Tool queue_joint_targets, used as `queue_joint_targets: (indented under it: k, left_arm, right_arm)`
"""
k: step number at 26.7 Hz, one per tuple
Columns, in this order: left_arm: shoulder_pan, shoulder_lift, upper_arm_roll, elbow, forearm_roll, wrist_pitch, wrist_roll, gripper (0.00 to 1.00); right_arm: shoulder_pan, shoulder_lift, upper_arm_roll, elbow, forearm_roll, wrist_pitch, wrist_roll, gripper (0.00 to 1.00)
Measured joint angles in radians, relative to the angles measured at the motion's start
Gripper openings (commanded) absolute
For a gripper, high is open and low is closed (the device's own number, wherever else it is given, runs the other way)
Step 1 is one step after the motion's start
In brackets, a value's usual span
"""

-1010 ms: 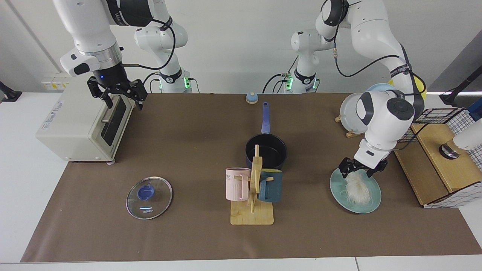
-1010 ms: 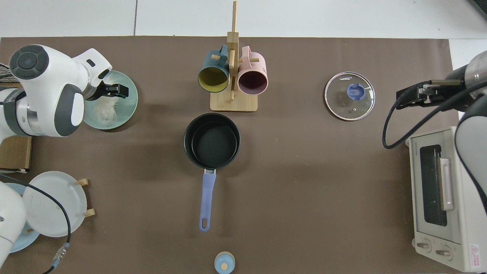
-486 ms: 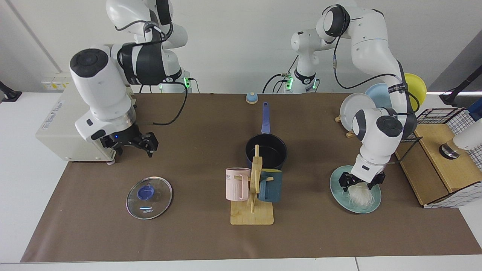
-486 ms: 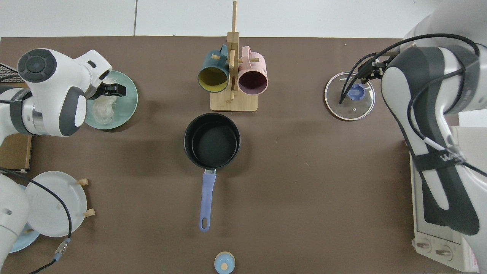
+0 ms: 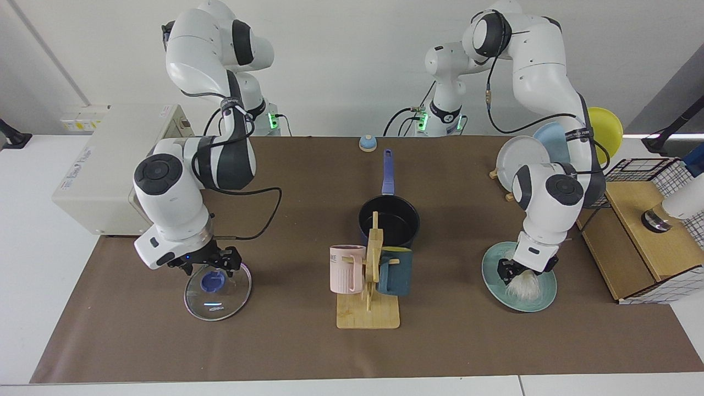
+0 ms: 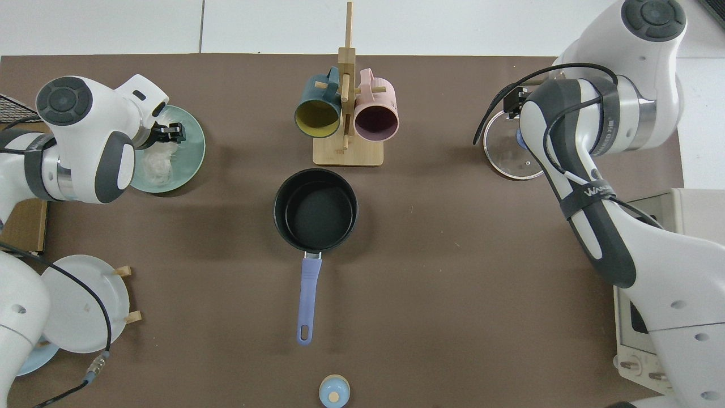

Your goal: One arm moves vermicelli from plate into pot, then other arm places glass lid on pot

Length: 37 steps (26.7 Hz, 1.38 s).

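We see the left hand closing on the vermicelli on the teal plate, well apart from the pot. Farther from the pot, the right hand, spread, hovers over the glass lid.

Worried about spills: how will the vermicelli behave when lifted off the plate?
Probably floppy: the vermicelli is a loose tangle of thin strands under the left claw. Likely light. Strands may trail over the plate.
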Motion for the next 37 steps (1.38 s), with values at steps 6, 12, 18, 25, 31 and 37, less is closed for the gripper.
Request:
queue_joint_targets:
  k: [6,12,18,25,31,37]
  left_arm:
    - [-0.002,-0.004,-0.010,0.040,-0.001,-0.090,-0.098,0.00]
    - [-0.001,-0.032,-0.073,0.124,-0.003,-0.271,-0.167,0.00]
    - [-0.003,-0.156,-0.165,0.152,-0.050,-0.401,-0.247,0.00]
    - [-0.012,-0.254,-0.323,0.135,-0.066,-0.530,-0.416,0.00]
    - [-0.020,-0.257,-0.460,0.071,-0.087,-0.530,-0.523,0.00]
    - [-0.021,-0.254,-0.473,-0.043,-0.133,-0.413,-0.498,0.00]
  right_arm:
    - [-0.014,0.020,0.000,-0.013,0.012,0.060,-0.038,0.99]
    - [-0.021,0.030,0.000,-0.054,0.012,0.111,-0.053,0.99]
    - [-0.018,0.031,0.003,-0.107,0.013,0.145,-0.053,0.99]
    - [-0.018,0.032,0.002,-0.146,0.013,0.172,-0.053,0.99]
    - [-0.019,0.032,0.002,-0.159,0.013,0.184,-0.053,0.86]
    - [-0.024,0.030,-0.001,-0.159,0.013,0.184,-0.054,0.81]
